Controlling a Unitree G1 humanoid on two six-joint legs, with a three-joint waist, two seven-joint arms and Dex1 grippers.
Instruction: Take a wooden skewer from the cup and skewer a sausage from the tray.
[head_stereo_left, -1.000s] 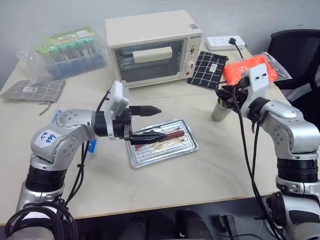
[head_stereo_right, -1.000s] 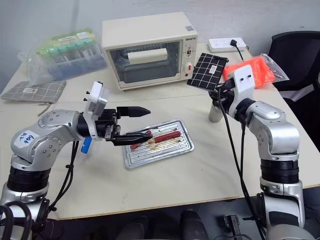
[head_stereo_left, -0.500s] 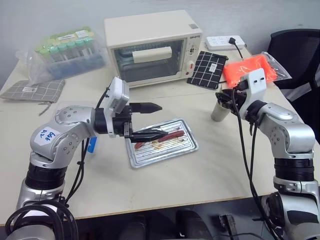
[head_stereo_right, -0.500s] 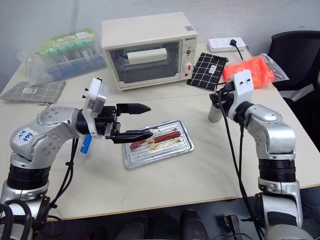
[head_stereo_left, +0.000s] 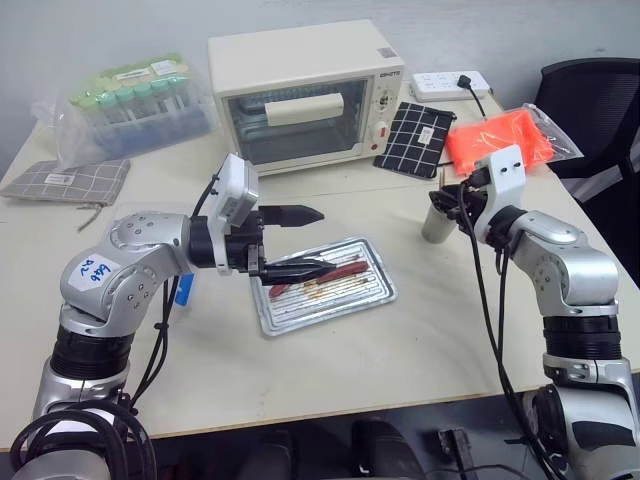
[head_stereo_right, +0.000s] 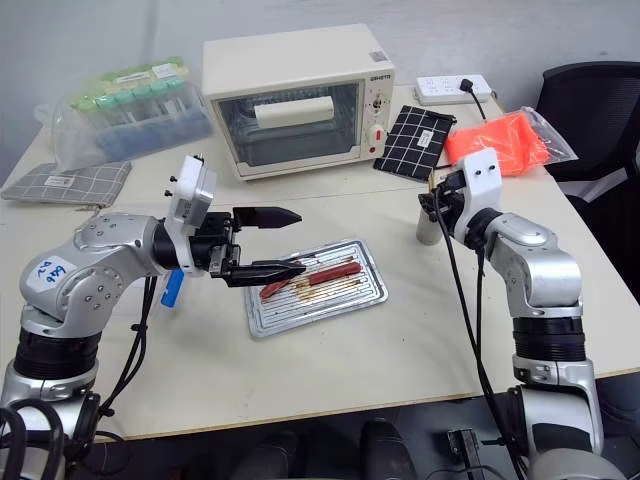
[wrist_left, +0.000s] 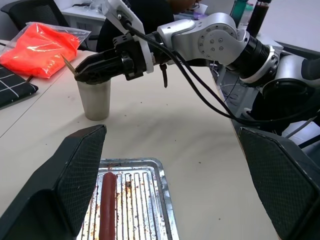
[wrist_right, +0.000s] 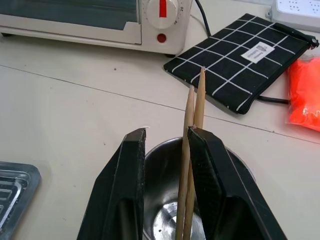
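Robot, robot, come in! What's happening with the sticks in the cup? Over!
Right gripper open, poised over cup, two skewers between its fingers, ungripped. Left gripper open above tray. Nothing blocking.

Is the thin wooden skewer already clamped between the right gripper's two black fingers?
No: in the right wrist view both wooden skewers stand in the steel cup against one finger, fingers apart.
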